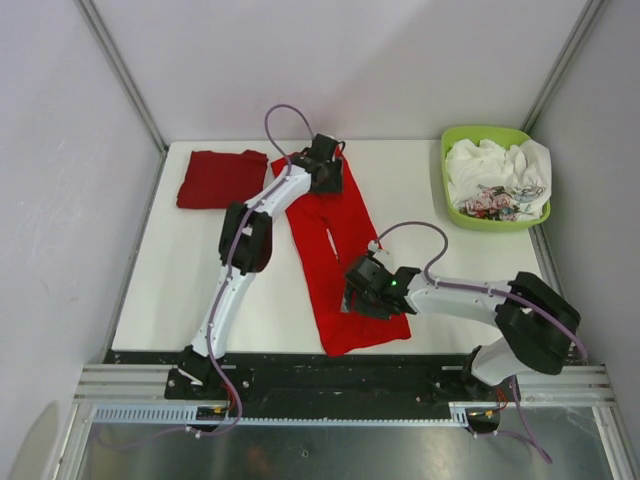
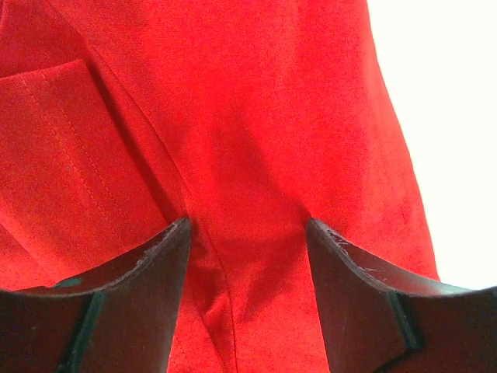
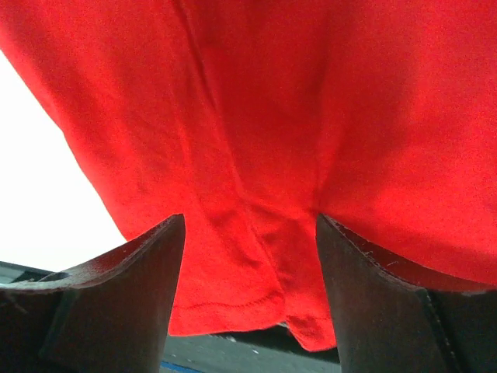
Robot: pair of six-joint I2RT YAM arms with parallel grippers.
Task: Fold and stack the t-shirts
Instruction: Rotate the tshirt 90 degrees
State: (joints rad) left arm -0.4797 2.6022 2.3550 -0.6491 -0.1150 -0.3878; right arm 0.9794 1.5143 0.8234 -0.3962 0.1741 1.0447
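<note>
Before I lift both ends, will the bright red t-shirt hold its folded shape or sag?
Likely sags: the bright red t-shirt puckers into soft ridges between the left pincer's open jaws, so it looks floppy. Probably light, being thin cloth lying flat. Layers may slip apart: a stitched flap lies unpinned on top.

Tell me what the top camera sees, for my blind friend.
A bright red t-shirt lies on a white table, with the left gripper at its far end and the right gripper at its near end. A folded darker red t-shirt sits at the far left, and a green basket of crumpled cloth at the far right.
</note>
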